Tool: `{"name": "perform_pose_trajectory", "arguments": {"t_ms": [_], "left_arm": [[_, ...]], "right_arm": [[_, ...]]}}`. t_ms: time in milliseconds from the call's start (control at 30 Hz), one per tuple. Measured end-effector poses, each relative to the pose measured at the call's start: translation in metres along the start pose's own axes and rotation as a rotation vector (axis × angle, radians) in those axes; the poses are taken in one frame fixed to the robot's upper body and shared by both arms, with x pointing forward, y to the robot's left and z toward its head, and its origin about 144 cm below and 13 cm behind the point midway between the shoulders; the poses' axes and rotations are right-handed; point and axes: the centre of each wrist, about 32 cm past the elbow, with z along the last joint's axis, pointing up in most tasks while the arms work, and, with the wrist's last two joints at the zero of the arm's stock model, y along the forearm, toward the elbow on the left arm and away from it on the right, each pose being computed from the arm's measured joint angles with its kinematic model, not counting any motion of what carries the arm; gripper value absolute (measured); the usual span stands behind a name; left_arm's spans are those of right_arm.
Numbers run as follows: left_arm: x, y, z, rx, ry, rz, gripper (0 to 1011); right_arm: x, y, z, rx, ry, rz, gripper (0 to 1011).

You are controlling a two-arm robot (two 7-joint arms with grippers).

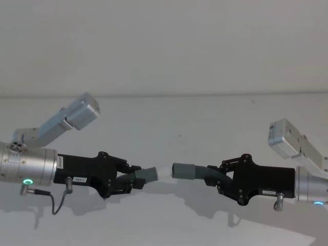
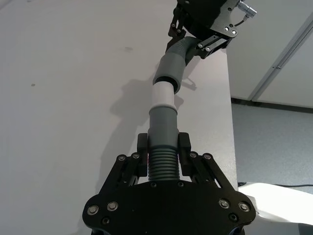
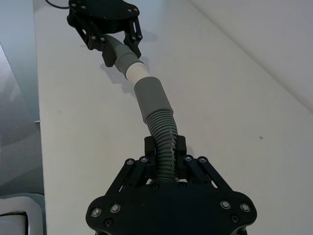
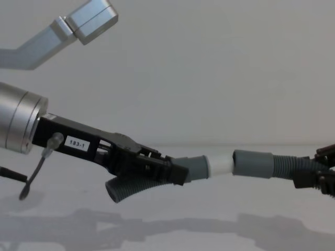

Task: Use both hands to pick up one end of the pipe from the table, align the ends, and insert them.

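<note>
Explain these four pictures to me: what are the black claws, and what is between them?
They are a robot's two grippers. The left gripper holds the pipe end with the white tip; the right gripper holds the end with the wider sleeve. Both are raised above the white table. Two pictures come from cameras on the robot's head and chest, two from cameras on its wrists, looking along each gripper. The tip meets the sleeve's mouth; how deep it sits I can't tell.

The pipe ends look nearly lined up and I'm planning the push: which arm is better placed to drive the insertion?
Probably the left. The left gripper clamps right behind the white-tipped cuff, so it stays stiff. The right gripper grips corrugated hose behind the wide sleeve, which could flex.
</note>
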Motion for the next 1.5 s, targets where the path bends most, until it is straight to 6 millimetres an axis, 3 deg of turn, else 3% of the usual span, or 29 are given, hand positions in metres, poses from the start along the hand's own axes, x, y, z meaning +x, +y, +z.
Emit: {"name": "perform_pose_trajectory", "arguments": {"t_ms": [1500], "left_arm": [[0.0, -0.0011, 0.0005, 0.011, 0.001, -0.035, 329]], "right_arm": [[0.0044, 0.0025, 0.0013, 0.009, -0.036, 0.039, 204]]}}
